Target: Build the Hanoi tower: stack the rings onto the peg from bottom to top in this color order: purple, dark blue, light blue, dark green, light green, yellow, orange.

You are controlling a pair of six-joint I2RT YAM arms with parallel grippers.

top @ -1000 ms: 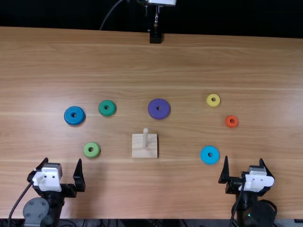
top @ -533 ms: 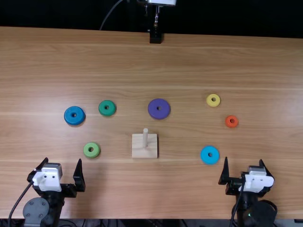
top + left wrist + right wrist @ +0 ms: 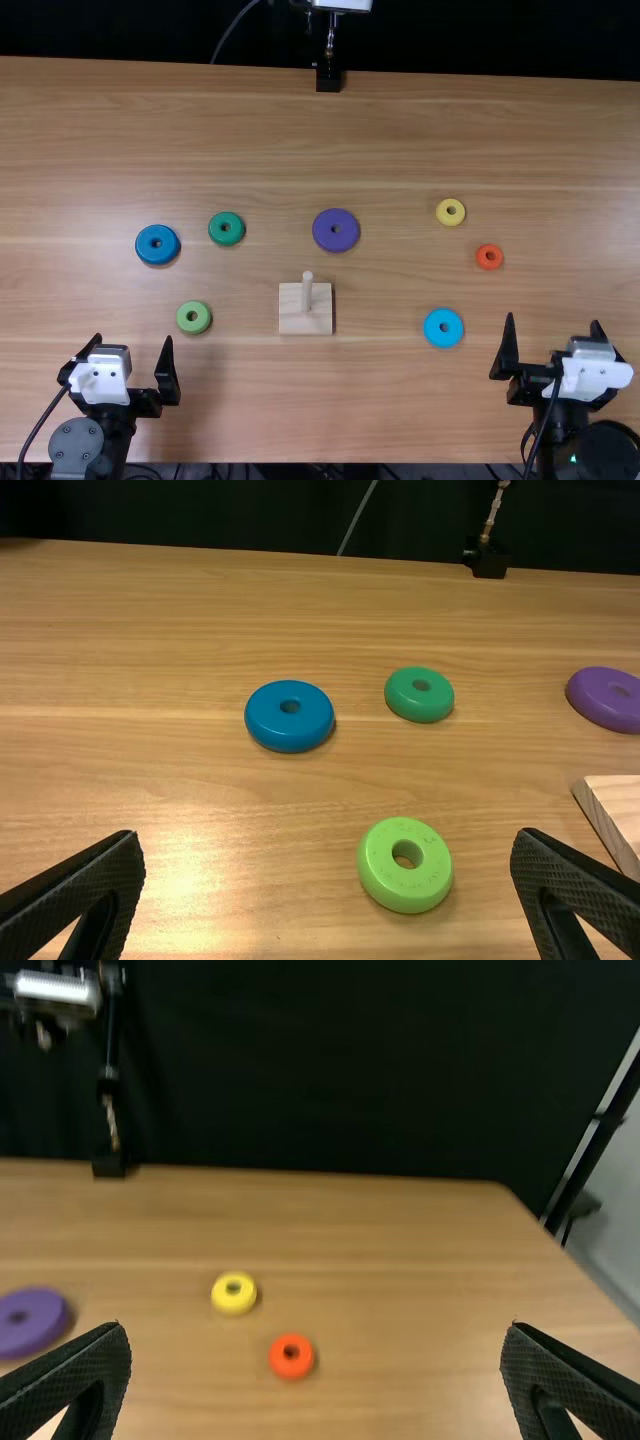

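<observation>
- Peg [image 3: 307, 292] on base [image 3: 295, 322], just below top view's center.
- Purple ring [image 3: 322, 232] above; dark blue ring [image 3: 145, 247], dark green [image 3: 216, 232], light green [image 3: 183, 318] left; yellow [image 3: 442, 211], orange [image 3: 481, 257], light blue [image 3: 432, 330] right.
- Lower corners: left gripper [image 3: 133, 338], right gripper [image 3: 554, 320], both wide.
- Right wrist view, upper right: black pole [image 3: 595, 1132].

Both arms [image 3: 105, 430] are black with white wrist covers [image 3: 100, 379], tapered dark fingers [image 3: 168, 372], thin black cables [image 3: 44, 421] and a screw-dotted grey disc [image 3: 76, 446].
</observation>
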